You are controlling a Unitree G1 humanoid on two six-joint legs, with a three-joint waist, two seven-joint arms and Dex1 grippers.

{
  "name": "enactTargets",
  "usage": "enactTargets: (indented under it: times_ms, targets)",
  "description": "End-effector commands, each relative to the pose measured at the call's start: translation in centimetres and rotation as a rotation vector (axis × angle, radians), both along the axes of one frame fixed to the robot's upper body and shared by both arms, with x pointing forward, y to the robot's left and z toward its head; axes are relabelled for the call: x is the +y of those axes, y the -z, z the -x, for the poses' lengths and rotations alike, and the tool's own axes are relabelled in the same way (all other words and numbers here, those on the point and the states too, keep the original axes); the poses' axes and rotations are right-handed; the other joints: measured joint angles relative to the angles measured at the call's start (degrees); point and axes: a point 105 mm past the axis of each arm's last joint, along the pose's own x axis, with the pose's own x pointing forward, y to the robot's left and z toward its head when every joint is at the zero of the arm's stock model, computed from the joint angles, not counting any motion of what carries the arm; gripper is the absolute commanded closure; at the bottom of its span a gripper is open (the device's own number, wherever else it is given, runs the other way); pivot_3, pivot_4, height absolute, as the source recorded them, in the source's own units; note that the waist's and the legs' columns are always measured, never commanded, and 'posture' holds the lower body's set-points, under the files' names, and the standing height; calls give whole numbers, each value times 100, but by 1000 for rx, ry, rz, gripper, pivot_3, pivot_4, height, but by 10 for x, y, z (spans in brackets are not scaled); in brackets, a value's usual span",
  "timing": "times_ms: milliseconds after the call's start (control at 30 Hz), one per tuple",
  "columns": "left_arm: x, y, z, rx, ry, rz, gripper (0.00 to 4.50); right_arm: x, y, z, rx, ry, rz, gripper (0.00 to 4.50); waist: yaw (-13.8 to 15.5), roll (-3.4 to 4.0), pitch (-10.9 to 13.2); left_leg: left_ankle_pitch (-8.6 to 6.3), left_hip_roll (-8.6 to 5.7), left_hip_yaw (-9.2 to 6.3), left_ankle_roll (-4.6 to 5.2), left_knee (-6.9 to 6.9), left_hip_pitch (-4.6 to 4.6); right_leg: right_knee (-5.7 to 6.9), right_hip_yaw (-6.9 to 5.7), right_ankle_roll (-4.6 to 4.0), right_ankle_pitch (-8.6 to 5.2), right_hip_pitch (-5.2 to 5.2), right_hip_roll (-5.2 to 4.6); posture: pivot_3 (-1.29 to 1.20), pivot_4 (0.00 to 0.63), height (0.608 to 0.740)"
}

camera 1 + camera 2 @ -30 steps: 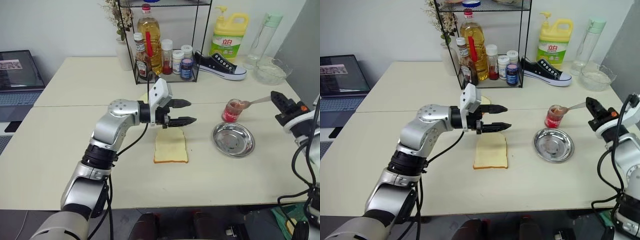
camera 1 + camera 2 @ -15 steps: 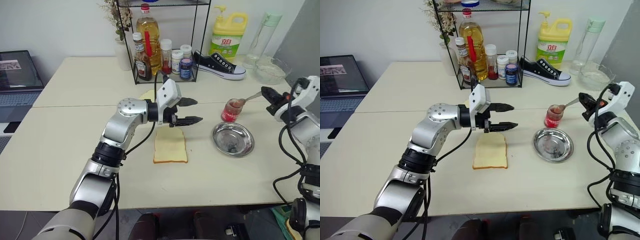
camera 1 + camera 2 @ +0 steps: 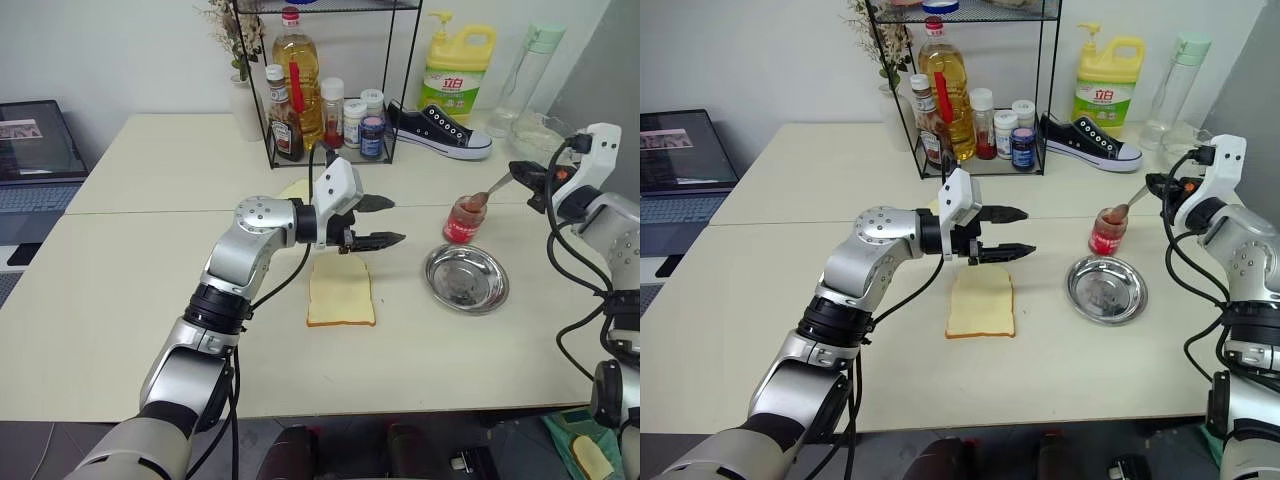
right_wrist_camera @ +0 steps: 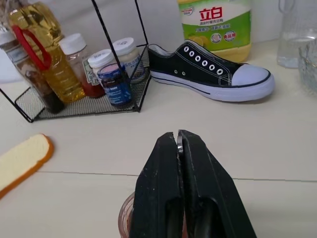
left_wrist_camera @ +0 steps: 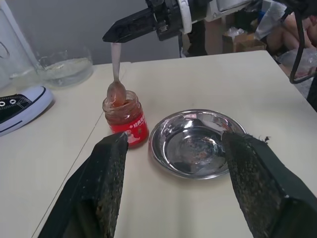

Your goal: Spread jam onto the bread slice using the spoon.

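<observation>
One bread slice [image 3: 341, 294] lies flat beside one steel dish [image 3: 466, 278]. Above it, the left gripper [image 3: 378, 222] hangs spread and empty. Farther back, one jam jar [image 3: 464, 219] holds one spoon [image 3: 493, 187], pinched by the right gripper [image 3: 522, 172]. A second slice [image 3: 295, 189] lies behind.

L arm reaches across toward the robot's right, left gripper [image 3: 372, 222] pointing sideways, roughly level — fingers spread, nothing between them. R arm bent, right gripper [image 3: 1156, 183] pointing inward — fingers [image 4: 181, 168] pinched tight.
</observation>
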Motion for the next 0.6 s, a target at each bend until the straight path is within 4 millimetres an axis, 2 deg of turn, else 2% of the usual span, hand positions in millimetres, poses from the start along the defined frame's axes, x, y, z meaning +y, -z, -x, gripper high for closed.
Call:
enactTargets:
  times_ms: [33, 167, 333, 400, 600]
  targets:
    - [-2, -14, 3, -59, 5, 24, 1361, -1, -14, 0, -36, -25, 89, 4449, 1, 0, 0, 0, 0, -1, 0, 0, 0, 0, -1, 0, 0, 0, 0, 0, 150, 740]
    - [-1, -15, 4, -61, 1, 29, 1361, 7, -5, 0, -17, -68, 160, 4449, 1, 0, 0, 0, 0, 0, 0, 1, 0, 0, 0, 0, 0, 0, -1, 0, 150, 740]
    - [0, -16, 4, -61, -7, 32, 1361, 13, -2, -1, -3, -89, 151, 4449, 1, 0, 0, 1, 0, -1, -3, 2, -1, 0, 0, 0, 0, 0, -2, 0, 150, 740]
    - [0, -16, 4, -61, -12, 33, 1361, 14, -1, -3, 6, -83, 102, 4449, 1, 0, 0, 1, 0, -1, -3, 2, -1, 0, -1, 0, 0, 0, -2, 0, 150, 740]
    - [2, -15, 4, -59, -19, 36, 1361, 0, -11, -10, 18, -4, -142, 4449, 0, 0, 0, 10, 0, 0, -18, 3, -1, 2, 0, 0, 0, -1, -3, 0, 150, 740]
